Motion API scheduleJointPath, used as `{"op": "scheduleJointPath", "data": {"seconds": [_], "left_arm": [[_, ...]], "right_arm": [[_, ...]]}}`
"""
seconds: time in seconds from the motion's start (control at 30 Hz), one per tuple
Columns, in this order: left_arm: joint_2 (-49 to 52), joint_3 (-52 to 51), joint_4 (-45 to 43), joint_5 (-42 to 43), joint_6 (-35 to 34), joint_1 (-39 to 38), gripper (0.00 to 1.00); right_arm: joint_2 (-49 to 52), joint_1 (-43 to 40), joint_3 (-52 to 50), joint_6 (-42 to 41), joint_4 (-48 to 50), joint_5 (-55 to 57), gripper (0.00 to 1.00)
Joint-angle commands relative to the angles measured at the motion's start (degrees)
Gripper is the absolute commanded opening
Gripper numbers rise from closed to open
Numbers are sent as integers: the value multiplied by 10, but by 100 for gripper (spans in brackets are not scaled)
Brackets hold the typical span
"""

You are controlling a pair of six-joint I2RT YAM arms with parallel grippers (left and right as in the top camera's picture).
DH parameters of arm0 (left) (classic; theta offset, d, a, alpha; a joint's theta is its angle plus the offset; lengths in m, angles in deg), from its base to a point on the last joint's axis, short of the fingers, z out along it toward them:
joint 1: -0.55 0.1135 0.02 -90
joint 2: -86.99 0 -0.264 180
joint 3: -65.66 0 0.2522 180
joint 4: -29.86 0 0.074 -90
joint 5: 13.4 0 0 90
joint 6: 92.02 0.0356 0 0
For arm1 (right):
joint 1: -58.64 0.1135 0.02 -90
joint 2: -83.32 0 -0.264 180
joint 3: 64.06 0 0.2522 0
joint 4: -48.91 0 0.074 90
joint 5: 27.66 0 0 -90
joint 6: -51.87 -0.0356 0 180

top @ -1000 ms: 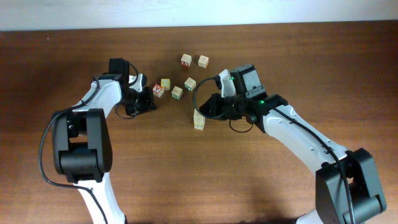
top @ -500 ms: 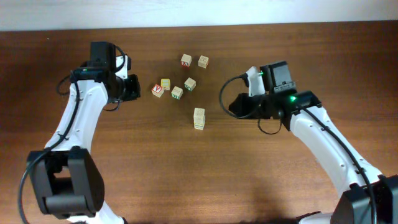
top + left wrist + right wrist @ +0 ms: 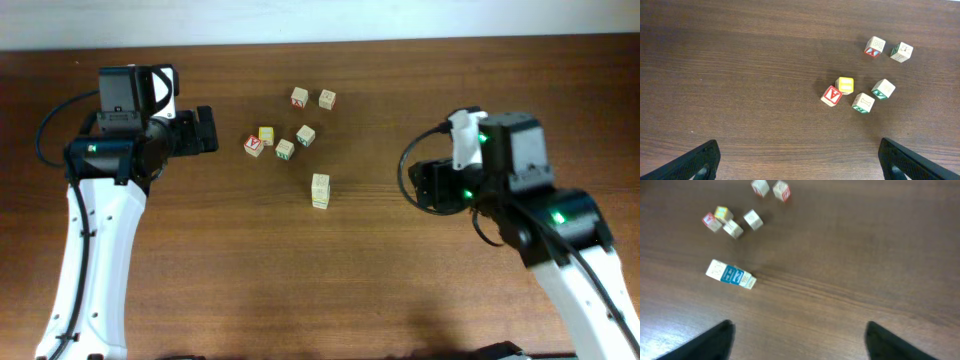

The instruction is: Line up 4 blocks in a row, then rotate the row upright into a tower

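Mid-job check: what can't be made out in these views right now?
- Letters on the six scattered blocks: too small overhead, blurred in the right wrist view.
- Row of blocks: outside the left wrist view; its count is unclear.
- Left gripper and right gripper fingers: cut off by the bottom edge of their wrist views.

The table point(image 3: 320, 290) is dark brown wood with fine grain lines. All cubes are pale wood. The A cube point(image 3: 832, 95) has a red letter in a red frame, and the yellow cube point(image 3: 844, 85) has a yellow face. The near cube point(image 3: 863, 103) and its neighbour point(image 3: 883, 89) have green marks. The far cube point(image 3: 874, 46) shows red. The lone cube point(image 3: 731, 274) shows blue. The left arm point(image 3: 95, 240) and the right arm point(image 3: 590, 280) are white and black.
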Motion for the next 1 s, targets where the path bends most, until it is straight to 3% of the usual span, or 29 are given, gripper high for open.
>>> {"op": "scheduleJointPath", "data": {"seconds": [0.0,0.13,0.37,0.5,0.67,0.97], "left_arm": [[-8,6,0,-4,3,3,99],[-8,6,0,-4,3,3,99],[-8,6,0,-4,3,3,99],[-8,6,0,-4,3,3,99],[-8,6,0,-4,3,3,99],[-8,6,0,-4,3,3,99]], "right_arm": [[-63,-2,11,-2,-11,12,99],[-132,-2,11,-2,-33,12,99],[-47,-2,11,0,-26,46,99],[-58,-3,9,1,-3,108,99],[-129,-32,-63,16,83,110,99],[-317,-100,-334,56,315,30,99]]}}
